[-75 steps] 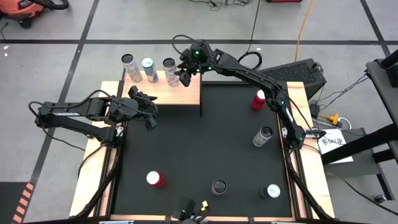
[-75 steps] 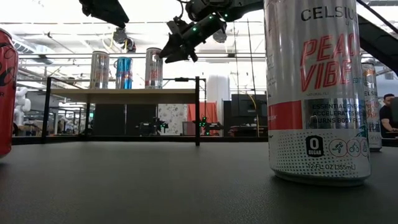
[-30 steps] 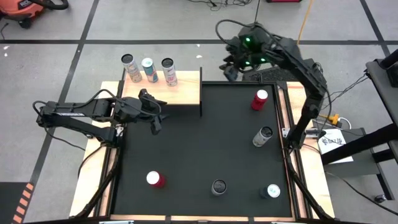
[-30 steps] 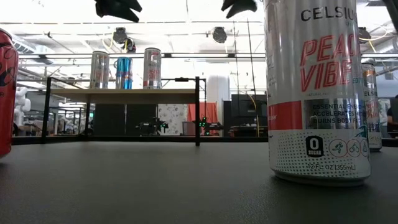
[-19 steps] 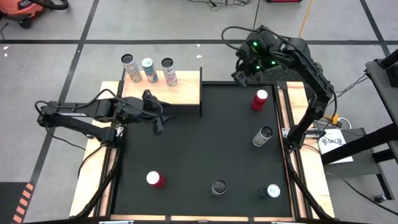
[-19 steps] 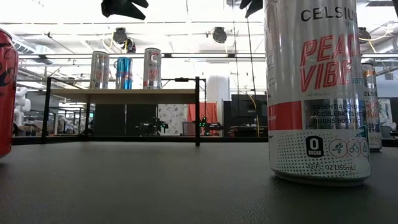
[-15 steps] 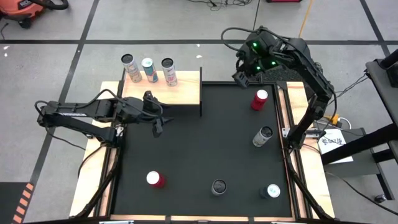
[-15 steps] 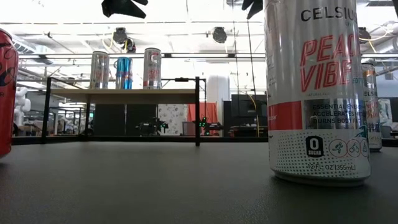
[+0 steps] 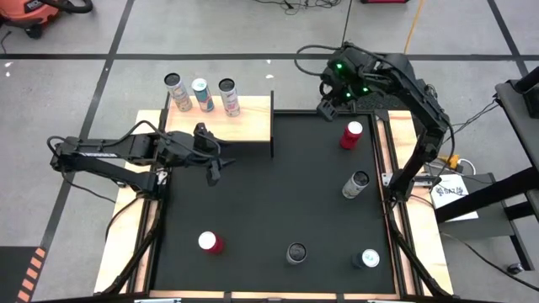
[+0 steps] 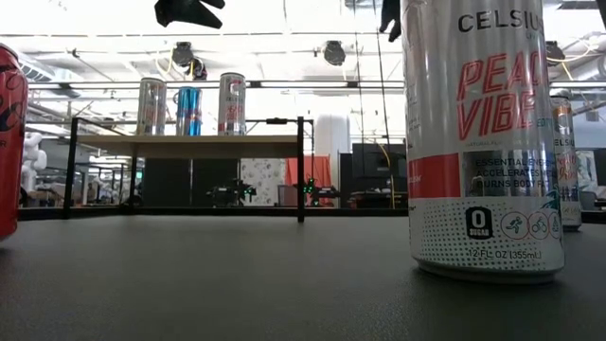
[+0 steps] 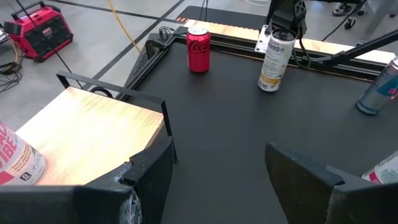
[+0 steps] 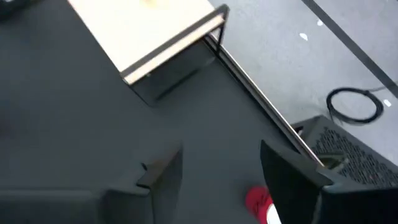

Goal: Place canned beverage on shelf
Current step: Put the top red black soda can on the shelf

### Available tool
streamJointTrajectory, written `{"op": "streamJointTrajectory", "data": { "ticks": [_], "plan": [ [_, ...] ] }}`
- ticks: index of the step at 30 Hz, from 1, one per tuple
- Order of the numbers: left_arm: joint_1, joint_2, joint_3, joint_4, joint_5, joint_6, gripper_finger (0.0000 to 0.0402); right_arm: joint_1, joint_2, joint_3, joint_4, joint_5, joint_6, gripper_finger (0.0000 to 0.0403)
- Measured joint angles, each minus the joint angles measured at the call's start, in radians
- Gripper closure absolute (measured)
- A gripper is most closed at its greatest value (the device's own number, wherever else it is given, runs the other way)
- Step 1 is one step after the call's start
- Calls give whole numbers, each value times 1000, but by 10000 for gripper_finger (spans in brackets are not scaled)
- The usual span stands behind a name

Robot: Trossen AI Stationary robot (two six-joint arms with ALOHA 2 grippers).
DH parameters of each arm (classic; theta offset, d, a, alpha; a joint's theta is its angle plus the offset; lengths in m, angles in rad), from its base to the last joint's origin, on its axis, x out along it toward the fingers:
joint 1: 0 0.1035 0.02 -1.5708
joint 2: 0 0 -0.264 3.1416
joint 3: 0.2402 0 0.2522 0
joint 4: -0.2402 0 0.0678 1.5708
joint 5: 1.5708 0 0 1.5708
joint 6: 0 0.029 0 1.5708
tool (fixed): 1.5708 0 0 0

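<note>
Three cans [image 9: 200, 94] stand upright on the pale wooden shelf [image 9: 244, 124] at the table's far left. A red can [image 9: 350, 135] stands on the black table top near the far right corner, a silver can [image 9: 358, 183] nearer the front. My right gripper [image 9: 323, 107] hangs open and empty above the far edge, left of the red can [image 12: 264, 204], pointing steeply down. My left gripper [image 9: 213, 167] hovers open and empty just in front of the shelf; in its wrist view its fingers frame bare table [image 11: 217, 155] beside the shelf's corner [image 11: 158, 102].
More cans stand near the front edge: a red one [image 9: 209, 242], a dark one [image 9: 296, 252] and another [image 9: 368, 259], which fills the low view's right [image 10: 483, 142]. The shelf's black leg [image 10: 300, 170] stands at its right end. Bare black table lies in the middle.
My right gripper has swung well toward the table's right, closer to the red can, and has tipped more steeply downward. The cans and the shelf stand as before.
</note>
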Motion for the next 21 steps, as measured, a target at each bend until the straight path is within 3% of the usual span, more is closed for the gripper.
{"op": "streamJointTrajectory", "data": {
  "ticks": [15, 21],
  "plan": [
    [0, 0, 0, -14, 0, 1, 148, 6, 87, -88, -2, 33, -102, 24],
    [0, 0, 0, -38, 0, 1, 148, 6, 102, -127, 3, 21, -87, 8]
  ]
}}
